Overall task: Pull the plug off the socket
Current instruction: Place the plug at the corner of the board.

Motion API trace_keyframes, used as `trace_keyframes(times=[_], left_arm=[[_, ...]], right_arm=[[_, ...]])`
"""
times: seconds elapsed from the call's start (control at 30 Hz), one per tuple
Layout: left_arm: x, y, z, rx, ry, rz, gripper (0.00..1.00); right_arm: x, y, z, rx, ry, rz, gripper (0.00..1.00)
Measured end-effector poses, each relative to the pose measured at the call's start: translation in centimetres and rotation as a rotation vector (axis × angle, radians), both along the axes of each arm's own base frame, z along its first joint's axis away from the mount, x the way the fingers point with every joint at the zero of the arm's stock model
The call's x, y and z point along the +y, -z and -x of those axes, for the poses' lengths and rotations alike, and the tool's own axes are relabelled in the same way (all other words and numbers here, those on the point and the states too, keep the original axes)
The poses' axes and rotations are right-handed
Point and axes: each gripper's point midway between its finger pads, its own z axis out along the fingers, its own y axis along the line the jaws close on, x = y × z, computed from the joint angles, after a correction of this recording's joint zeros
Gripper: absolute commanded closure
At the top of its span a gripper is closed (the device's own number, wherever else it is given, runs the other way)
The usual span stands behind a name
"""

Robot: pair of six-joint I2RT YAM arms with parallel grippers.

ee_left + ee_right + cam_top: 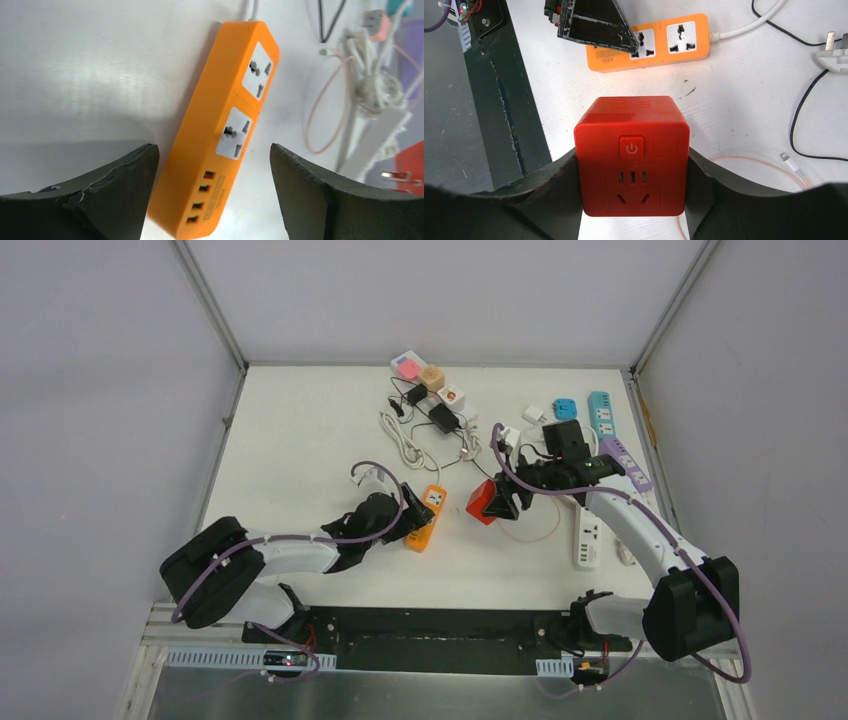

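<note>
The orange socket strip (427, 517) lies flat on the white table, both of its sockets bare in the left wrist view (220, 125). My left gripper (212, 150) stands open over its USB end, one finger on each side, apart from it. The plug, a red cube adaptor (632, 155), is off the strip and held a little to its right (484, 502). My right gripper (632, 165) is shut on the cube's two sides. The cube's metal prongs (395, 176) show at the left wrist view's right edge.
A white power strip (587, 536) and a thin pink cable (540, 525) lie under and beside the right arm. Purple (625, 462) and blue (601, 412) strips sit at the back right. Small adaptors (430, 380) and tangled cables (430, 425) crowd the back middle.
</note>
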Motion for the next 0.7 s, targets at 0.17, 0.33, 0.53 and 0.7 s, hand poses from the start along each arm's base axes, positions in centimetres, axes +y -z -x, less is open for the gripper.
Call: trace_keyframes(times=[0.17,0.33,0.53,0.7], left_arm=[[3.0,0.6,0.4,0.006,-0.034,-0.186,0.16],[5.7,0.0,1.0,-0.02,-0.047,-0.296,0.16],[6.6,-3.6,1.0,-0.148,-0.023,-0.308,0.11],[7.3,-7.1,0.7,-0.304,-0.033,-0.256,0.01]], right_arm=[[-0.1,-0.1,0.0,-0.002,0.002,-0.001,1.0],[-0.1,-0.1,0.0,0.0,0.002,-0.002,1.0],[0.0,-0.3,0.2,0.011,-0.003,-0.018,1.0],[0.2,-0.4,0.4,0.032,-0.005,-0.033,1.0]])
